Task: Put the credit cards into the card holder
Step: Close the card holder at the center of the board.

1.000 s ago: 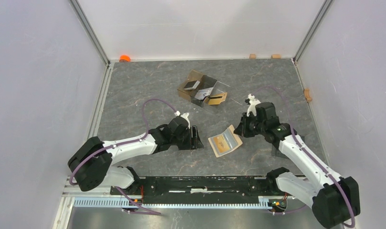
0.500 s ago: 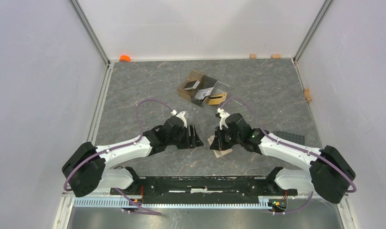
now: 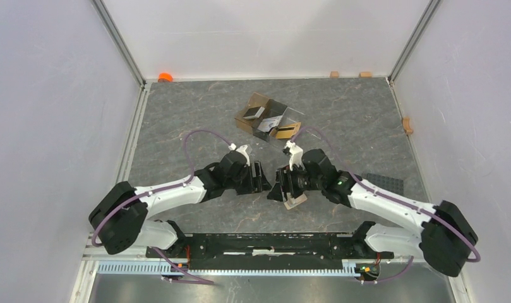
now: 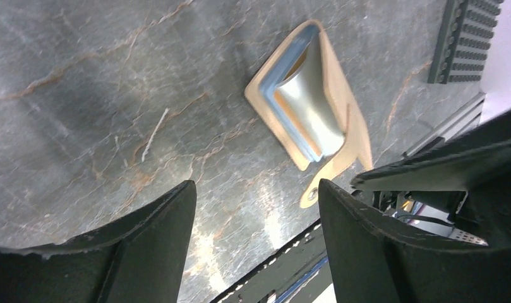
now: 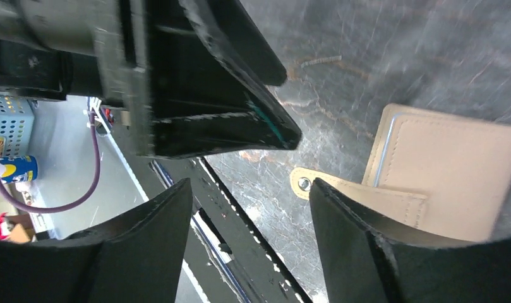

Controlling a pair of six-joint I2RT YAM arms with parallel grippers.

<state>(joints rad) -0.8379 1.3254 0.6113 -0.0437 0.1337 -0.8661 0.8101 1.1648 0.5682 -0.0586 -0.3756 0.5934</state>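
- Left gripper [image 3: 263, 178] hovered just left of the wallet [image 4: 303, 107], fingers apart.
- Right gripper [image 5: 249, 189] hung over the wallet's tab, fingers apart too.
- 1 gold card [image 4: 311, 95] sat inside the half-open wallet, near centre.

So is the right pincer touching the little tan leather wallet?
Cannot tell. In the right wrist view the right pincer is open over the tan leather wallet, whose edge runs behind it, hiding any gap. From above, the pincer itself covers it.

Tan card holder [image 4: 336, 69] lying half-open, snap tab [image 4: 314, 191] loose; gold credit card [image 4: 309, 95] tucked in blue pocket [image 4: 292, 126].
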